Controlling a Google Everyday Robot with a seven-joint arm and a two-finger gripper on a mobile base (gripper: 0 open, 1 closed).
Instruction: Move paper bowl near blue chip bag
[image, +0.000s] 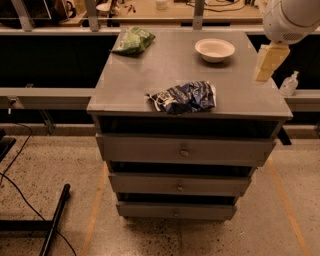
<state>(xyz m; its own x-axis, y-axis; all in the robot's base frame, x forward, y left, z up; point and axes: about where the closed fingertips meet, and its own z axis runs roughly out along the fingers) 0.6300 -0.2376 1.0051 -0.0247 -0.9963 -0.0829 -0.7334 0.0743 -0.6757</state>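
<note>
Farthest left of the claw, at the back corner of the counter (150, 70), lay a green snack bag (132, 40). The blue chip bag (185, 97) lay crumpled at the front edge, left of the claw and nearer the camera than it. The paper bowl (214, 49) stood upright just left of the claw and slightly behind it, well apart from the blue bag, with nothing visible inside. The claw (269, 62) hung above the counter's right edge, touching nothing; whether it was apart or together I cannot tell. Just right of it stood a small clear bottle (289, 84). Below, three drawers (185, 150) hid their contents.
</note>
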